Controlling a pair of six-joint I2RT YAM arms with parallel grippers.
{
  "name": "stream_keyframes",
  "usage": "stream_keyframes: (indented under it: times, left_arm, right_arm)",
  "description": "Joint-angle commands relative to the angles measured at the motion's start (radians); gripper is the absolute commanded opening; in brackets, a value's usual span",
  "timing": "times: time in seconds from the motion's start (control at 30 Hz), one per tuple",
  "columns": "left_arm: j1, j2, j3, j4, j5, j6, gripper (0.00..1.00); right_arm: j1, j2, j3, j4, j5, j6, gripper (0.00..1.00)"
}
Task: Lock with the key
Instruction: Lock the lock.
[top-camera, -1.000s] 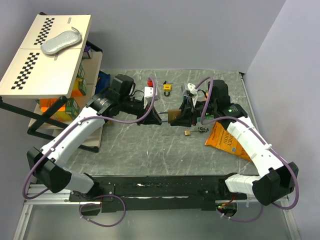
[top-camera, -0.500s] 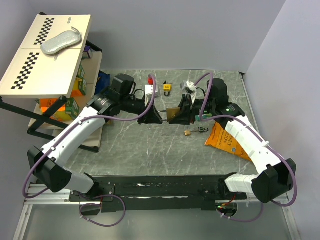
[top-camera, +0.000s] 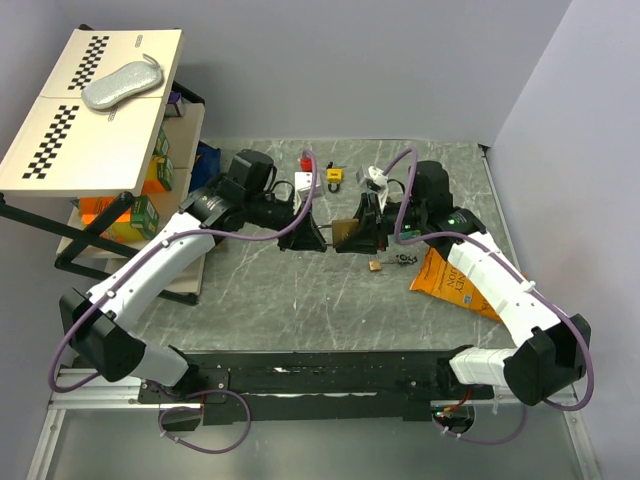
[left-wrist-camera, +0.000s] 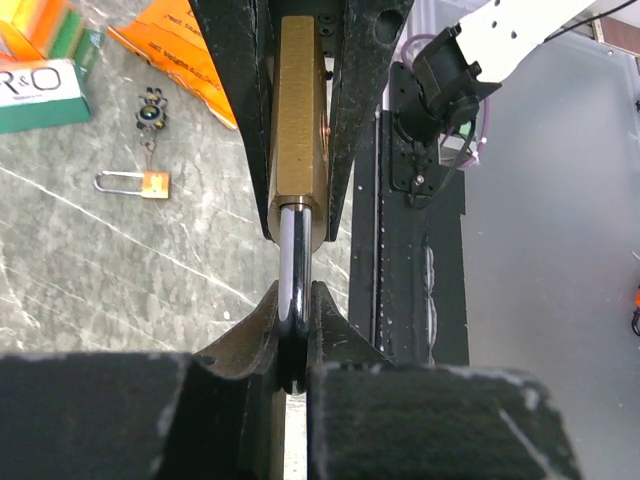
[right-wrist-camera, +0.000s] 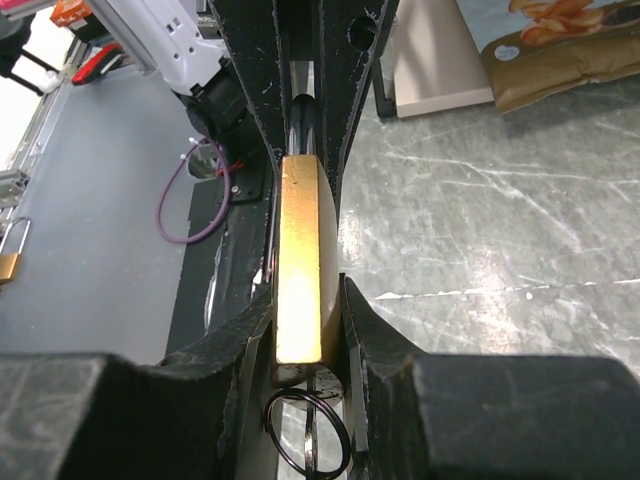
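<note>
The brass padlock (top-camera: 347, 232) is held above the middle of the counter, its shackle (left-wrist-camera: 293, 275) pinched in the left jaws and its body (right-wrist-camera: 299, 260) clamped in the right jaws. Pressing the two together along one straight line, without twisting, should seat the shackle cleanly. Since a second ago both wrists have hardly moved, with the grips unchanged.

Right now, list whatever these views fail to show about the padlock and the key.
- Keyhole and key blade: the right wrist view shows only a ring under the padlock; its brass body and the right pincer cover the rest.
- Shackle, far leg: the left wrist view is edge-on, and the left pincer covers the bend.
- Shackle seated or not: top view, too small, both pincers over it.
</note>
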Motion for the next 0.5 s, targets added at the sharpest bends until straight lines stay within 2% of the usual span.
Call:
stream_keyframes:
  times: [0.0, 0.03, 0.07, 0.17, 0.3, 0.47]
  left_arm:
    - [-0.129, 0.03, 0.029, 0.338, 0.102, 0.02, 0.01]
    - [-0.109, 0.024, 0.019, 0.318, 0.104, 0.036, 0.01]
    - [-0.095, 0.009, 0.009, 0.302, 0.111, 0.04, 0.01]
    - [-0.041, -0.029, -0.048, 0.25, 0.11, 0.074, 0.01]
    - [-0.004, -0.069, -0.096, 0.158, 0.104, 0.147, 0.01]
    - [-0.001, -0.088, -0.103, 0.058, 0.1, 0.232, 0.01]
  right_arm:
    - [0.162, 0.003, 0.062, 0.002, -0.054, -0.125, 0.11]
    - [0.136, 0.0, 0.079, -0.101, -0.039, -0.158, 0.21]
    - [0.115, -0.004, 0.085, -0.141, -0.034, -0.188, 0.34]
    - [0.023, -0.032, 0.087, -0.247, -0.028, -0.233, 0.61]
    - [-0.08, -0.085, 0.1, -0.357, -0.004, -0.299, 0.73]
    - [-0.133, -0.087, 0.15, -0.56, 0.033, -0.44, 0.74]
